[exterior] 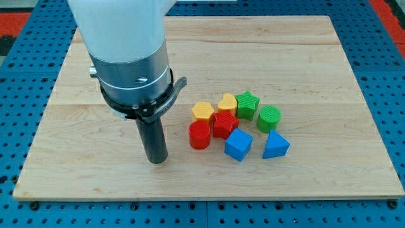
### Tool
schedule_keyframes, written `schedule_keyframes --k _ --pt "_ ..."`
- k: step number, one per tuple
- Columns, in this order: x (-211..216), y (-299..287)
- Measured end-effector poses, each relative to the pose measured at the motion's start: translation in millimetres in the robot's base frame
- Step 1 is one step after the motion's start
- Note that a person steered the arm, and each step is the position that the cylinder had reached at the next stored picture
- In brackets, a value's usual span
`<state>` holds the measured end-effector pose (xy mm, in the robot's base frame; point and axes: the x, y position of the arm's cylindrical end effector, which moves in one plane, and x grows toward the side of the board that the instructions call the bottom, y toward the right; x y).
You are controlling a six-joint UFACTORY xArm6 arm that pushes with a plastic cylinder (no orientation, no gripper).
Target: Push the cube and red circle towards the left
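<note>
Pale wooden board (95,76) on blue pegboard (25,76); my tip (156,161) left of red circle (199,135).

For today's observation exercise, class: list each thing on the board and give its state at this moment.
My tip: on the board, left of all blocks, touching none.
Red circle: upright, against red star.
Blue cube: flat, below red star.
Blue triangle: against green circle, rightmost.
Yellow hexagon, yellow heart, green star, green circle: clustered.

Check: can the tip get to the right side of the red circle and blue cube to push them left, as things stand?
Probably not directly. My tip sits left of the red circle, on the wrong side. The red star crowds it, so looping round the view's bottom, past the blue cube, looks freer.
</note>
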<state>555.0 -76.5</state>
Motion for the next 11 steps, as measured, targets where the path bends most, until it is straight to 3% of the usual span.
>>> schedule_keyframes --k 2,5,8,11 --pt "42.3 31.1" --pt "35.5 151.8" --pt "-27.5 154.8" --pt "-40.5 27.4"
